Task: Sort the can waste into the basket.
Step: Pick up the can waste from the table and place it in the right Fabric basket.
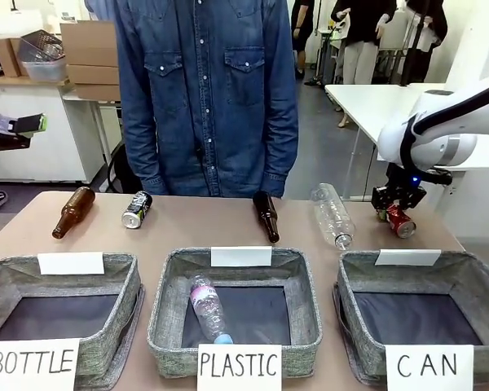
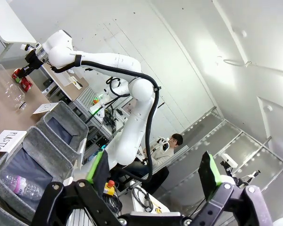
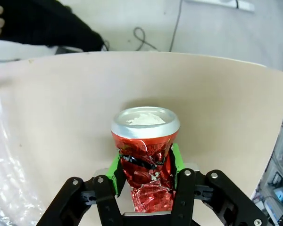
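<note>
Light wooden table (image 1: 228,232), with a person in a denim shirt (image 1: 208,98) standing at the far side. Three grey woven baskets sit along the near edge, signed BOTTLE (image 1: 124,281), PLASTIC (image 1: 165,305) and CAN (image 1: 477,281).

Right gripper (image 1: 396,205) is at the far right of the table, behind the CAN basket. Its jaws are clamped on the red can (image 1: 401,221). Right wrist view: green pads (image 3: 115,174) press both sides of the crumpled lower body of the red can (image 3: 144,141), silver lid end pointing away from the gripper (image 3: 145,167). Cannot tell whether the can touches the tabletop.

Left gripper (image 2: 155,174) has its fingers spread wide with nothing between them, aimed at the wall and ceiling.

Black and silver can (image 1: 136,209) lies on its side at far left, beside a brown bottle (image 1: 73,212). A second brown bottle (image 1: 266,216) and a clear plastic bottle (image 1: 332,215) lie mid-table. The PLASTIC basket holds one clear bottle (image 1: 208,309).
</note>
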Controlling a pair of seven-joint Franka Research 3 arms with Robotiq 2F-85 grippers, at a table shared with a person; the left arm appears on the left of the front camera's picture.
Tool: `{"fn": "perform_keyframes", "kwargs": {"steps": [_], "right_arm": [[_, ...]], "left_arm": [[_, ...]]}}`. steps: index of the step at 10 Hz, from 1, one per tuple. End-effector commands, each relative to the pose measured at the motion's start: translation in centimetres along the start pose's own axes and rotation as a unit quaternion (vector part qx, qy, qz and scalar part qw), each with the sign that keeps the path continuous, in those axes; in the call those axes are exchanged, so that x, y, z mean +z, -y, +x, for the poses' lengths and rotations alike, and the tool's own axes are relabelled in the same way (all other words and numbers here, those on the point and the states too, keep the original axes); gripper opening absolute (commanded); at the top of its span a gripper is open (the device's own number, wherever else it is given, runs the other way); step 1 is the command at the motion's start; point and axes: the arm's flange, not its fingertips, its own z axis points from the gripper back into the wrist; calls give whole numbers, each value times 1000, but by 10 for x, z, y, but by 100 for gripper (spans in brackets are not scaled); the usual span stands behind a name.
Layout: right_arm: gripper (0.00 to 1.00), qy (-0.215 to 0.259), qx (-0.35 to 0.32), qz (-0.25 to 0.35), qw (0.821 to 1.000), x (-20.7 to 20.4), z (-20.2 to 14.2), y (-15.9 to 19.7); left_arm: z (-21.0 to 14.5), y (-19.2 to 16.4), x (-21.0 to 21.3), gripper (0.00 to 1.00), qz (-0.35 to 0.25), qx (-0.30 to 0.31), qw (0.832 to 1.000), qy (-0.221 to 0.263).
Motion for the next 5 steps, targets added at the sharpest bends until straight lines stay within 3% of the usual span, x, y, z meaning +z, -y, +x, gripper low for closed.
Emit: {"fn": "perform_keyframes", "kwargs": {"steps": [1, 3, 5], "right_arm": [[0, -5, -3, -10, 1000, -3, 5, -1], [0, 5, 5, -24, 1000, 23, -5, 5], [0, -45, 90, -10, 995, 111, -53, 19]], "left_arm": [[1, 1, -2, 100, -9, -11, 1000, 4], [1, 1, -2, 100, -9, -11, 1000, 4], [1, 1, -2, 100, -9, -11, 1000, 4]]}}
